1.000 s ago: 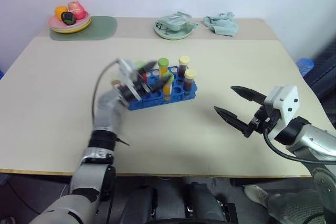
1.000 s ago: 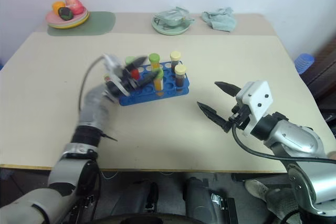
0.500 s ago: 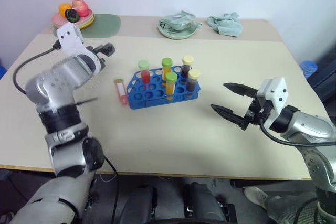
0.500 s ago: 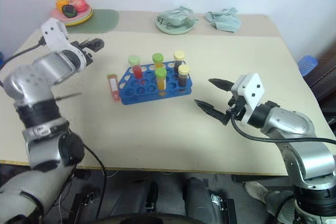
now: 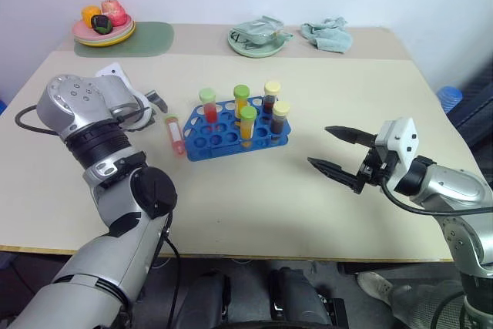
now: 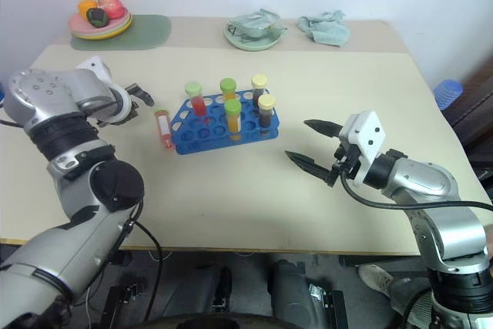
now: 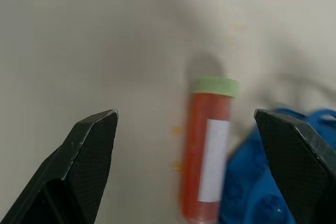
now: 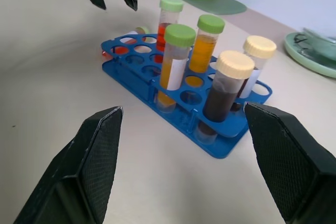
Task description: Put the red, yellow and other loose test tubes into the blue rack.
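- A second ago our left gripper (image 6: 142, 96) was blurred over the blue rack (image 5: 235, 127). It has since swung off to the rack's left side and now hangs low over the worktop (image 5: 246, 198), fingers spread wide with nothing between them.
- Five test tubes now stand upright in the rack: a red one with a green cap (image 5: 209, 105), two yellow-orange ones with green caps (image 5: 246, 122), and two dark ones with yellow caps (image 5: 280, 119).
- One loose tube (image 5: 176, 132), red with a green cap, lies flat on the worktop just beside the rack's left end. We cannot tell whether it touches the rack.
- In the left wrist view that loose tube lies ahead, between the two spread fingers (image 7: 84, 156), with the blue rack edge next to it. We read this as the left gripper lining up on the last tube.
- Our right gripper (image 5: 339, 158) has barely moved. It hovers to the right of the rack, well apart from it, fingers spread and empty.
- Our judgement: the task is nearly done, with one tube left to fetch. The rack's left-hand holes look free for it.
- The risk we see: the tube lies close along the rack, so one finger has little room on that side.
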